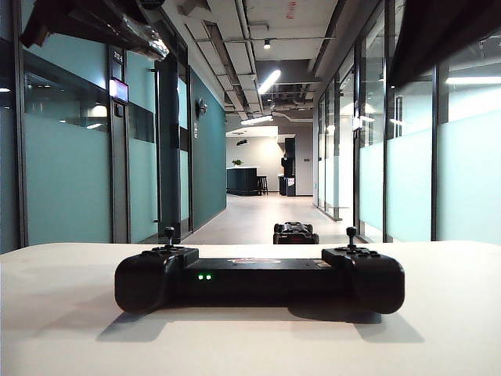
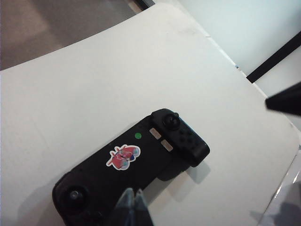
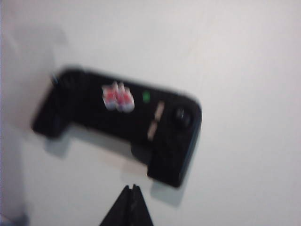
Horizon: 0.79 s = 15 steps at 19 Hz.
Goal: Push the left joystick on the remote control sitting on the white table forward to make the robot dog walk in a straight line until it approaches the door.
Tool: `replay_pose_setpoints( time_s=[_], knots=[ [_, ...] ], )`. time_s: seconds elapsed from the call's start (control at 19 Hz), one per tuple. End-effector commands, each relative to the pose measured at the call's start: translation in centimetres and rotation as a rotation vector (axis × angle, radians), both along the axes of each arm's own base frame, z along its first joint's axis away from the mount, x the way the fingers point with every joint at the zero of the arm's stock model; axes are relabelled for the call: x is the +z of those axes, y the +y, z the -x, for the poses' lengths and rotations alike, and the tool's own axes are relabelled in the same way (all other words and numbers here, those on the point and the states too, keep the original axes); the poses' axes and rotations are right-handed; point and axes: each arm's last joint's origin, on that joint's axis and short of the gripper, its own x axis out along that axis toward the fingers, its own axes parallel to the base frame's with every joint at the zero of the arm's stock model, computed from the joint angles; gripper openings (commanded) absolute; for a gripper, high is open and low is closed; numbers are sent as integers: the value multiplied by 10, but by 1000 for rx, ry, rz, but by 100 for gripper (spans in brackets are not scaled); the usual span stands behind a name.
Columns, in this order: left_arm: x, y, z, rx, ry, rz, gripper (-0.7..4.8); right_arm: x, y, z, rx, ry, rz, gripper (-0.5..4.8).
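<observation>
Black plastic, matte: the remote control is sitting on the white table in the exterior view, long axis running across the picture, green lights facing the camera. The left joystick is standing upright on the left lobe, its twin on the right lobe. The robot dog is waiting on the corridor floor beyond the table's far edge, well short of the far end of the corridor; no door can be singled out. Both grippers are partly showing here, as dark shapes along the upper corners.

Left wrist view: the left gripper is hovering above the table just beside the controller's long edge, jaws pressed together and holding nothing. One stick sits close by on the nearer lobe, the other at the far lobe.

Right wrist view (blurred): the right gripper is hanging over bare table, apart from the controller, jaws fully closed and empty.

Judgement: the left arm looks nearer the target stick; the push should run across the controller's long axis, toward the dog.
</observation>
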Motion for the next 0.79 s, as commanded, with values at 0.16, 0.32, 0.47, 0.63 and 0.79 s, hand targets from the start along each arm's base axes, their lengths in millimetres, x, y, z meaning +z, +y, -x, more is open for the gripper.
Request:
replay_pose_setpoints(
  time_s=[0.16,0.32,0.47,0.63,0.79],
  knots=[
    [3,0,0,-16,-27,5,-5,-19,19,-11,-1,116,24,96],
    [3,0,0,-18,-27,7,-5,-32,25,-18,11,188,58,366],
    [4,-1,0,-36,-23,18,-5,-46,29,-23,1,254,126,371],
    [4,-1,0,-49,-22,23,-5,-56,32,-28,-5,286,160,370],
    [4,-1,0,-52,-21,25,-5,-69,39,-36,-6,314,186,369]
  ],
)
